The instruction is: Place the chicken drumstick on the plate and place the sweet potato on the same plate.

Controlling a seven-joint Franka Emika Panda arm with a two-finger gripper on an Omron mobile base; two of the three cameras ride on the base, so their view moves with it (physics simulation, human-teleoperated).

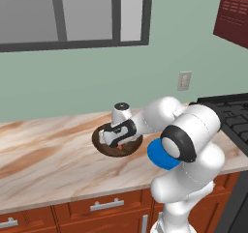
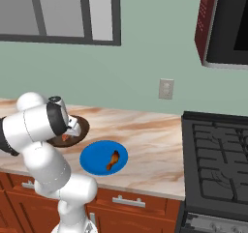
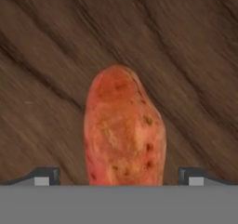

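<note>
The sweet potato, a reddish-orange oval lump, lies on the dark wooden dish. My gripper hangs open right over it, one fingertip on each side of the lump with gaps between. From the left base view the hand is low over the wooden dish, and a bit of the sweet potato peeks out beneath. The chicken drumstick rests on the blue plate, which stands right of the wooden dish. My arm hides much of the blue plate.
A black stove adjoins the marble counter on the right. A wall outlet sits behind the counter. A dark red cabinet with a microwave hangs above the stove.
</note>
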